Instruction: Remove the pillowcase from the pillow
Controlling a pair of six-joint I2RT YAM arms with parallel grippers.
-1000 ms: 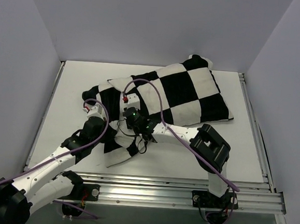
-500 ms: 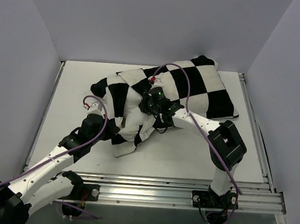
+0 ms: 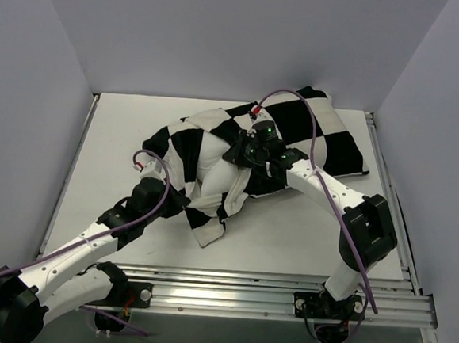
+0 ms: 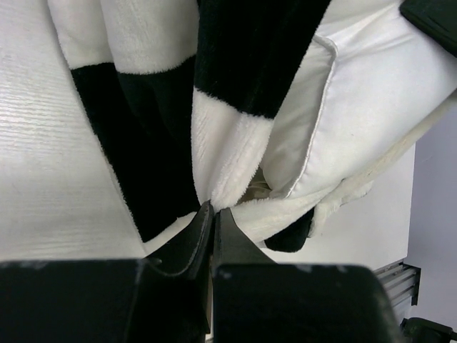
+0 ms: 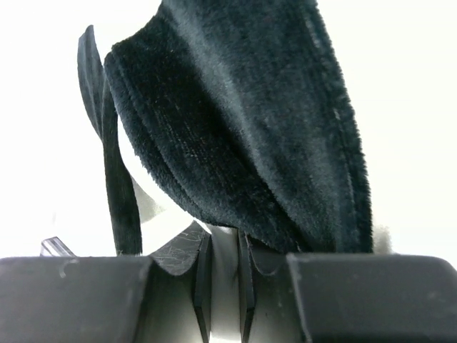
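The checkered pillowcase lies across the table's far middle, bunched at its near-left end. The plain white pillow bulges out of the opening there. My left gripper is shut on the pillowcase's hem; in the left wrist view the closed tips pinch plush fabric beside the smooth white pillow. My right gripper is raised over the opening, shut on a fold of the pillowcase. Black plush drapes over its tips. A white flap hangs toward the near edge.
The white table is boxed in by pale walls on the left, back and right. A metal rail runs along the near edge and another along the right side. Purple cables loop above both arms.
My right gripper has moved up and toward the far right with the fabric in it, dragging the bundle that way. More white pillow shows at the opening. My left gripper stays shut on the hem.
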